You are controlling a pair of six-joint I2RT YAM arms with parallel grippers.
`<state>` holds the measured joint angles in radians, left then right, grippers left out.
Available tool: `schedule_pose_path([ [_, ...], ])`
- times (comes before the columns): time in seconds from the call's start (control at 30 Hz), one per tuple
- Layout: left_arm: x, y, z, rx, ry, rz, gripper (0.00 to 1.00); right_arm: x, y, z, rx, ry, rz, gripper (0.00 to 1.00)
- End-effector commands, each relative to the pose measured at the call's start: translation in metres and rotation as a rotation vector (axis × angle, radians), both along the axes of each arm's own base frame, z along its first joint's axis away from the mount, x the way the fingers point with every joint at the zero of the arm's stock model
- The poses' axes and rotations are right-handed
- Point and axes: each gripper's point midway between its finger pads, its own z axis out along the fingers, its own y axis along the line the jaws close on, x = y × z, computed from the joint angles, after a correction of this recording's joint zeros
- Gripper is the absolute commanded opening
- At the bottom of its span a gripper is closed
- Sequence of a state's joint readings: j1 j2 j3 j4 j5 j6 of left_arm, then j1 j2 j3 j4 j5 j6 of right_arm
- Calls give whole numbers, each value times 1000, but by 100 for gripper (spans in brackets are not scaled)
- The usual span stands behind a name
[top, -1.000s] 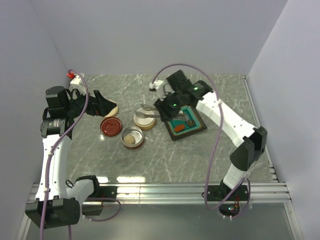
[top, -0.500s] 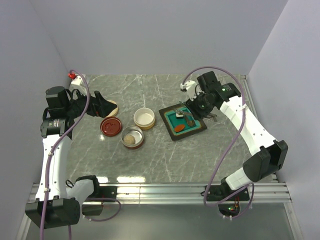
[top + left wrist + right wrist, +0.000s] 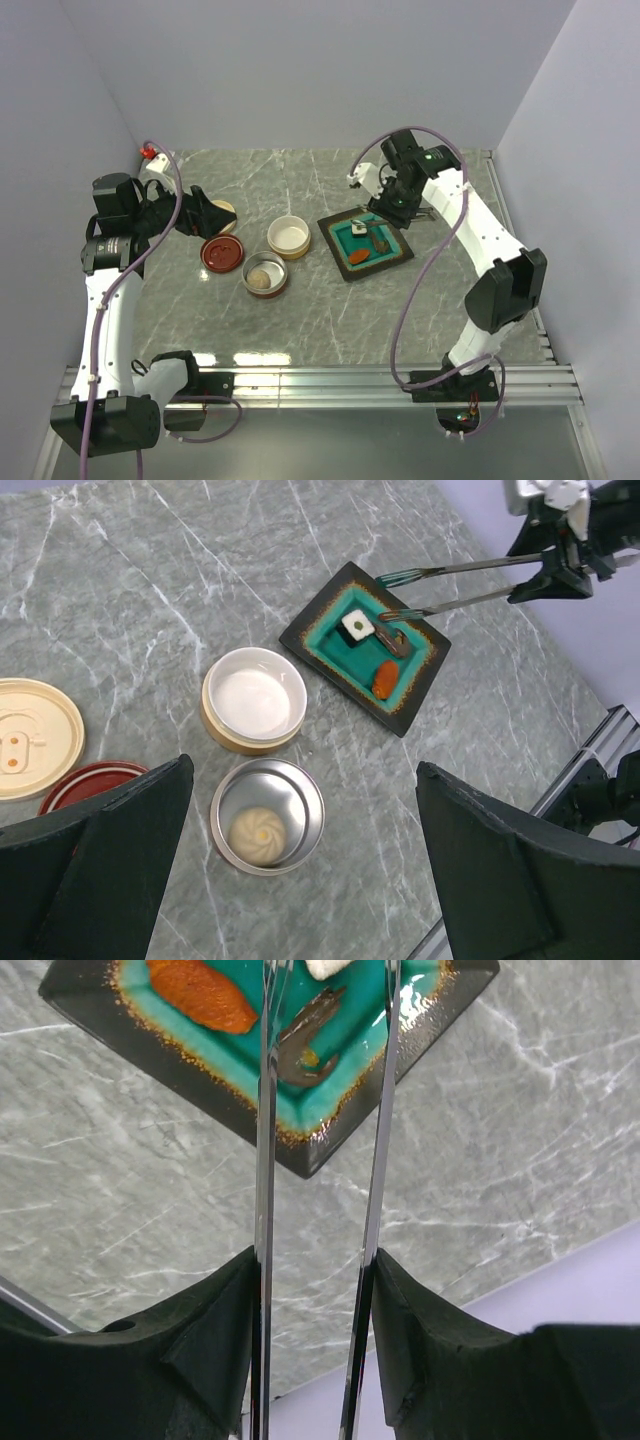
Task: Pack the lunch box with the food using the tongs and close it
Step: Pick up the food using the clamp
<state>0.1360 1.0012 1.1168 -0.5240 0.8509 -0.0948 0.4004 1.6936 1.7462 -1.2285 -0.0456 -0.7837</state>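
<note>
My right gripper (image 3: 315,1270) is shut on the tongs (image 3: 265,1160), one finger pressing on each slim arm. The arms reach over the teal tray (image 3: 322,606) from its far right side. Their tips are out of the right wrist view. On the tray lie a white cube (image 3: 356,626), a dark brown lump (image 3: 390,640) and an orange-red oblong (image 3: 386,677); one tong arm crosses above the lump. A pale round bun (image 3: 258,832) sits in the lunch box's steel bowl (image 3: 266,275). My left gripper (image 3: 303,770) hangs open, high above the cream lid.
A tan bowl (image 3: 288,237) with a white inside stands between the steel bowl and the tray. A red lid (image 3: 222,252) and a cream lid (image 3: 224,212) lie to the left. Walls close in at the back and both sides.
My right arm has swung right, carrying the tongs from above the tan bowl to the tray's far side. The left arm has not moved.
</note>
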Motion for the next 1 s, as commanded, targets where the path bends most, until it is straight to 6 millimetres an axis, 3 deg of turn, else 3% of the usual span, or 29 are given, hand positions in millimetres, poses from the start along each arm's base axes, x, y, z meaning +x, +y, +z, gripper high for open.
schedule_pose_path([
  [0.0, -4, -2, 7, 7, -39, -29, 99, 7, -5, 5, -62, 2, 115, 52],
  [0.4, -4, -3, -3, -6, -19, -32, 99, 28, -3, -7, -159, 45, 192, 52],
  [0.97, -5, -3, -9, -5, -7, -29, 99, 37, 12, -21, -247, 72, 267, 52],
])
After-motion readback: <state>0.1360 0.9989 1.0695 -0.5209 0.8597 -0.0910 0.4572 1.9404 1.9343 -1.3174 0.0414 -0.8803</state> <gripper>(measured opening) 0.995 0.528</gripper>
